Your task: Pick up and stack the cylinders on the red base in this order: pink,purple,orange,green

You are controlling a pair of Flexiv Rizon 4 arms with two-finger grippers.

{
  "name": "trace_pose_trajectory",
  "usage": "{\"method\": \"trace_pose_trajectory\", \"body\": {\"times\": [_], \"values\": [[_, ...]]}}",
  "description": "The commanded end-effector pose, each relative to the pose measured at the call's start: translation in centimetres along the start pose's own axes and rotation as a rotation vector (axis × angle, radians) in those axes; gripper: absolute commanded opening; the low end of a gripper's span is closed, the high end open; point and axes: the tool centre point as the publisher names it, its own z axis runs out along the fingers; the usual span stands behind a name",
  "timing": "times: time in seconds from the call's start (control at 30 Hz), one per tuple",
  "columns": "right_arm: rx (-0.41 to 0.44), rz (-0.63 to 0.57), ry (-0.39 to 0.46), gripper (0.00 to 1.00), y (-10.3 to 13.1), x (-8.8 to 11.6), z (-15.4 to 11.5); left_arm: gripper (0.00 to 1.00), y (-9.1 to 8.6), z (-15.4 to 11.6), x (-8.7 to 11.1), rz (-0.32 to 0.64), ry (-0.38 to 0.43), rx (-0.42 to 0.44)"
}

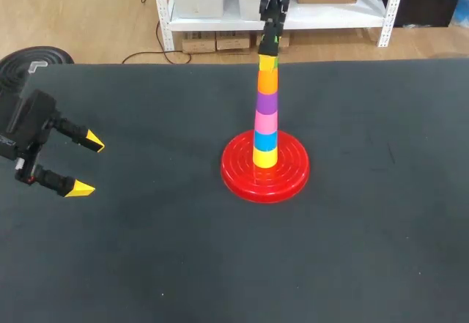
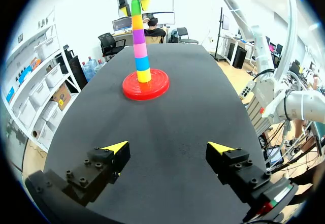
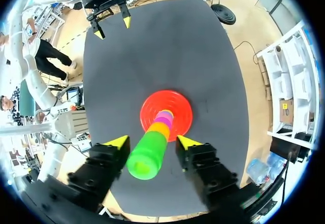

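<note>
My right hand (image 3: 153, 141) stands open astride the green cylinder (image 3: 147, 158), which sits atop the orange cylinder (image 1: 267, 81) on the red base (image 3: 182, 108). Stacking looks done, so next I lift straight up. My left hand (image 1: 87, 166) hangs open, well apart.

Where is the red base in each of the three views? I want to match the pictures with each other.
Head view: the red base lies on the table, just right of the middle.
Left wrist view: the red base lies far ahead of the left gripper.
Right wrist view: the red base lies under the right gripper, seen between its fingers.
Shared landmark: the cylinder stack standing on it.
</note>
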Motion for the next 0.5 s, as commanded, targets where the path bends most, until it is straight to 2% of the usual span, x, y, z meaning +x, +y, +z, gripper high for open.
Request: {"method": "trace_pose_trajectory", "body": {"times": [0.03,0.27,0.5], "values": [[0.018,0.000,-0.012,1.00,0.5,0.4,-0.1,1.00,0.0,0.0,0.1,0.002,-0.003,-0.001],[0.082,0.001,-0.053,1.00,0.9,0.8,-1.0,1.00,0.0,0.0,0.1,0.002,-0.003,-0.001],[0.157,-0.023,-0.214,1.00,1.9,2.6,-1.7,1.00,0.0,0.0,0.1,0.002,-0.003,-0.001]]}}
